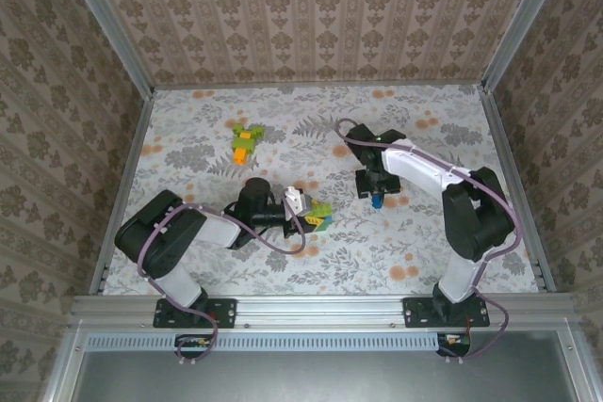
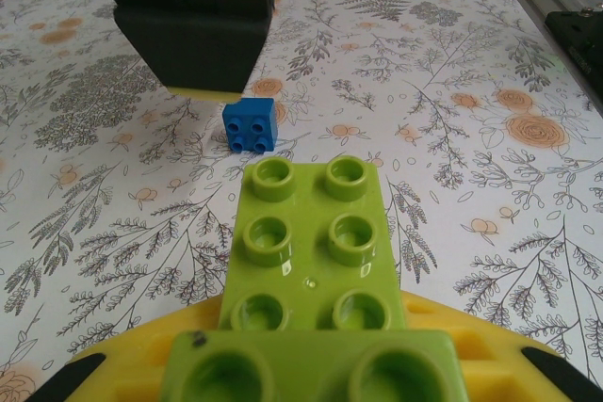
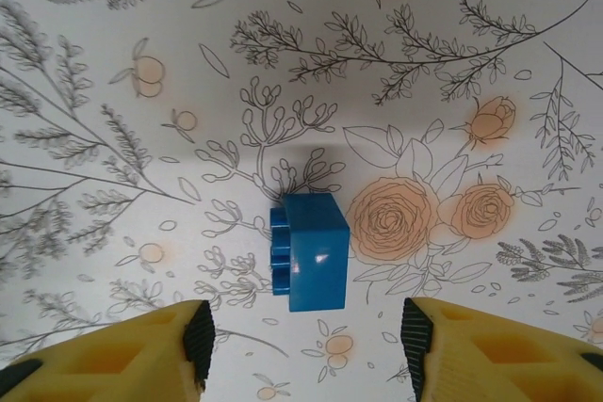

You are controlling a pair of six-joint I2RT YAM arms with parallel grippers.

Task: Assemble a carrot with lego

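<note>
My left gripper (image 1: 303, 217) is shut on a stack of light green lego (image 1: 321, 211) near the table's middle. In the left wrist view this light green lego (image 2: 311, 233) juts forward, studs up, from between the yellow fingers (image 2: 471, 345). A small blue brick (image 1: 376, 202) lies on its side on the table. My right gripper (image 1: 376, 189) hangs straight over it, open. In the right wrist view the blue brick (image 3: 311, 251) shows its studs to the left. It lies just ahead of the gap between the two ribbed pads (image 3: 200, 341), touching neither.
A small cluster of green and orange lego (image 1: 247, 141) lies at the back left of the flowered tablecloth. Patterned walls and a metal frame (image 1: 509, 167) close the table in. From the left wrist, the right gripper's dark body (image 2: 193, 21) hangs above the blue brick (image 2: 250, 125).
</note>
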